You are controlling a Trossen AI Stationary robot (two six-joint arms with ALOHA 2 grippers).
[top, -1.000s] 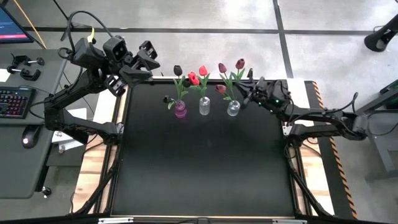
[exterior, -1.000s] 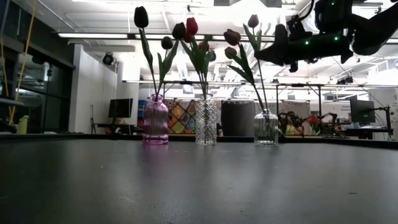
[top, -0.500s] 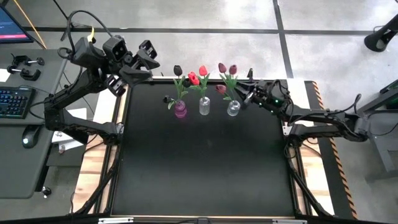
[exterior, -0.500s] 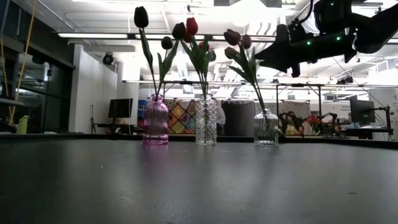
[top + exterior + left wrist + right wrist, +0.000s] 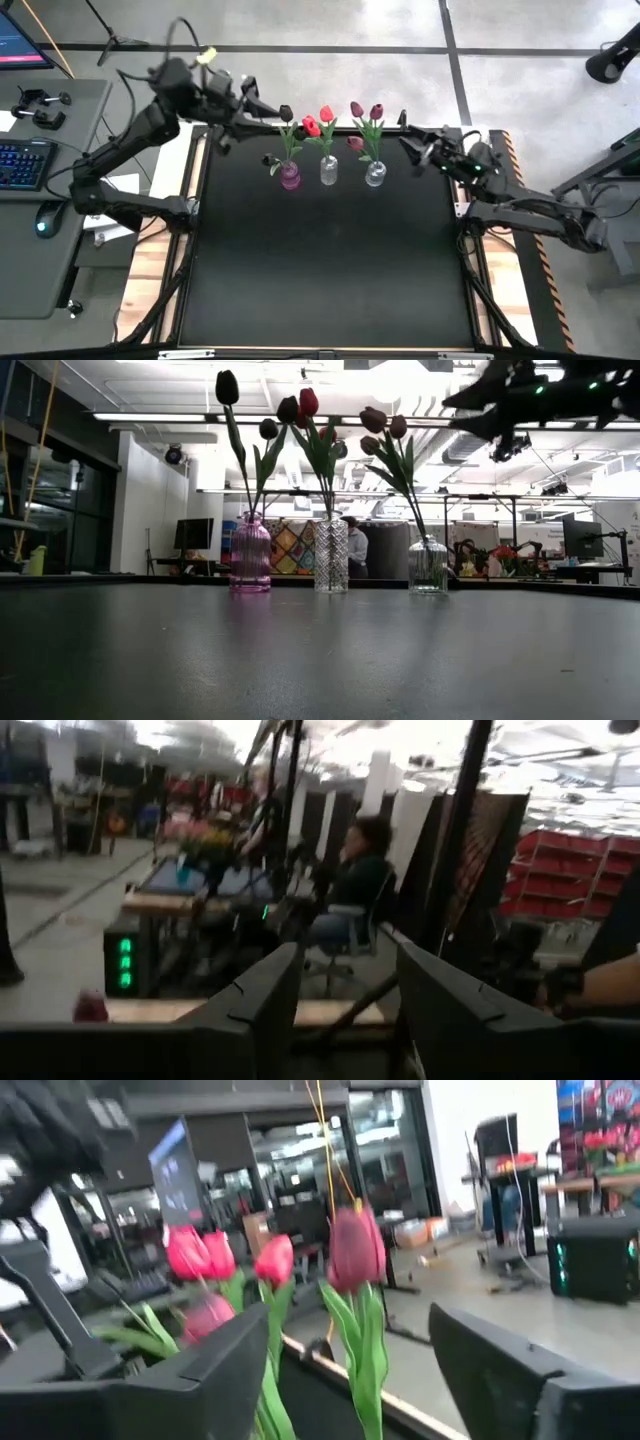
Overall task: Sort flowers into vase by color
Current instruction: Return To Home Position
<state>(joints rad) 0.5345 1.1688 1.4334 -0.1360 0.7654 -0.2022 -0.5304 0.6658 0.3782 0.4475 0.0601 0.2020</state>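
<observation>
Three vases stand in a row near the far edge of the black table: a pink one (image 5: 290, 179) with dark tulips (image 5: 286, 113), a clear one (image 5: 329, 172) with red tulips (image 5: 326, 115), and a clear one (image 5: 375, 175) with maroon-pink tulips (image 5: 377, 112). All the stems stick down into the vase necks. My right gripper (image 5: 408, 140) hangs open just right of the maroon bunch, at flower-head height, with a maroon head (image 5: 355, 1245) ahead of its fingers. My left gripper (image 5: 263, 108) is open, level, just left of the dark tulips.
A desk with a keyboard (image 5: 22, 163) and a mouse (image 5: 41, 226) stands left of the table. A person (image 5: 355, 885) sits in the room beyond the far edge. The black tabletop (image 5: 330, 270) stretches from the vases to the near edge.
My right gripper has opened and let go of a maroon tulip, which has sunk lower into the right-hand vase among its bunch. That gripper has then drawn back toward the table's right edge and risen. My left gripper has swung down and right, toward the dark tulips.
</observation>
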